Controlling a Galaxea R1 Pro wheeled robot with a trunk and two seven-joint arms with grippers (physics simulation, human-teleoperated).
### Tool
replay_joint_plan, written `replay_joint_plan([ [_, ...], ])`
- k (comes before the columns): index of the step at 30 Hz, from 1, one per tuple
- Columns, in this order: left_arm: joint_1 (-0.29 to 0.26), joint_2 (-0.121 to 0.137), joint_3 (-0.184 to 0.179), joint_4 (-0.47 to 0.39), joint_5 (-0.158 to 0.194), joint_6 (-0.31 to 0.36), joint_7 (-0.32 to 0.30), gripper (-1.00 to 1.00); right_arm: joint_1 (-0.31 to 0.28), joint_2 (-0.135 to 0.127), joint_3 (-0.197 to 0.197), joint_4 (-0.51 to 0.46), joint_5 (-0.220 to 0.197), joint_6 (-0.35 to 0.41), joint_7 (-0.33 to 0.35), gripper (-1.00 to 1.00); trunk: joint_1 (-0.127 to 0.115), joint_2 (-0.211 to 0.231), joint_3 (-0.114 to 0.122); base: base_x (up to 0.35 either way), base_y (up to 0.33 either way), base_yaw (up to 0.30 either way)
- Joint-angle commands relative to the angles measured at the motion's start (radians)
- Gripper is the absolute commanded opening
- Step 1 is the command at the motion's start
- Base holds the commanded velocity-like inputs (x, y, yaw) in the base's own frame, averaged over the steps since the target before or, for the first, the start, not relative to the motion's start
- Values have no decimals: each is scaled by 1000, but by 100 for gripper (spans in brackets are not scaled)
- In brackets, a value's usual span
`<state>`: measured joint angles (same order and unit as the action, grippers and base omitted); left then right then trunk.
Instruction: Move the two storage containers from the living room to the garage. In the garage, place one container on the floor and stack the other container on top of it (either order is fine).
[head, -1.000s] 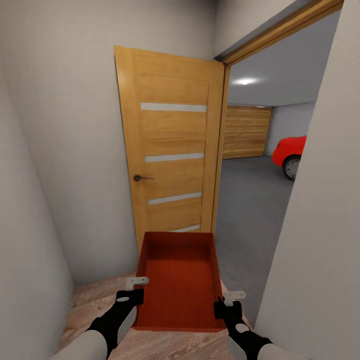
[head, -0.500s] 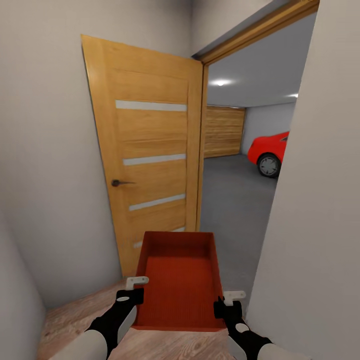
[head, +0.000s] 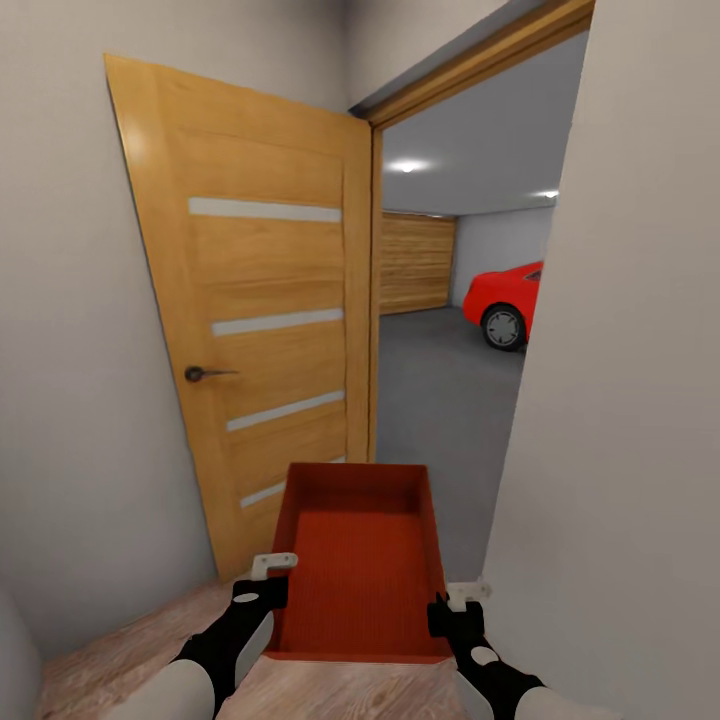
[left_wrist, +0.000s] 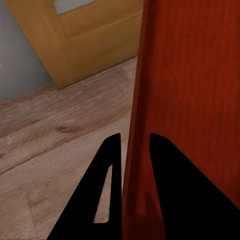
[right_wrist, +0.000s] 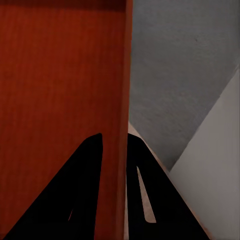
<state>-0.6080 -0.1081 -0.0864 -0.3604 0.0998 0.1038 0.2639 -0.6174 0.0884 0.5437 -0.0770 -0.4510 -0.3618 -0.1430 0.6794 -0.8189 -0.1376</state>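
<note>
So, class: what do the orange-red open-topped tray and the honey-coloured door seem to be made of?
The orange-red open-topped tray looks like matte plastic, perhaps painted board: even colour, thin walls, faint ribbing on its base. The honey-coloured door looks like satin-finished wood veneer: horizontal grain, pale inset strips that may be frosted glass, dark metal-looking handle.

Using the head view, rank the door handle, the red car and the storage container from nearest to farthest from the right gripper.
1. Storage container: its right wall is clamped in the right gripper.
2. Door handle: on the open door, ahead to the left.
3. Red car: deep in the garage, beyond the doorway.
</note>
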Motion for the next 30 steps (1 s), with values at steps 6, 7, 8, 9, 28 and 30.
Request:
replay_joint_plan([
  [6, -1, 1, 4, -6, -11, 7, 12, -100, -1, 0, -14, 5, -29, -6, -9, -100, 1, -1, -1, 241, 215, -51],
  [7, -1, 1, 4, -6, -11, 7, 12, -100, -1, 0, -14, 5, -29, -6, -9, -100, 1, -1, -1, 244, 219, -167],
  [8, -1, 1, 4, -6, -11, 7, 12, -100, -1, 0, -14, 5, -29, -6, -9, -100, 1, -1, 0, 245, 219, -191],
  [9, -1, 1, 4, -6, -11, 7, 12, -100, -1, 0, -14, 5, -29, -6, -9, -100, 1, -1, 0, 245, 219, -207],
  [28, -1, 1, 4, -5, -11, 7, 12, -100, -1, 1, -14, 5, -29, -6, -9, -100, 1, -1, 9, 245, 219, -232],
  [30, -1, 1, 4, -5, -11, 7, 12, -100, -1, 1, -14, 5, -29, -6, -9, -100, 1, -1, 10, 245, 219, -234],
])
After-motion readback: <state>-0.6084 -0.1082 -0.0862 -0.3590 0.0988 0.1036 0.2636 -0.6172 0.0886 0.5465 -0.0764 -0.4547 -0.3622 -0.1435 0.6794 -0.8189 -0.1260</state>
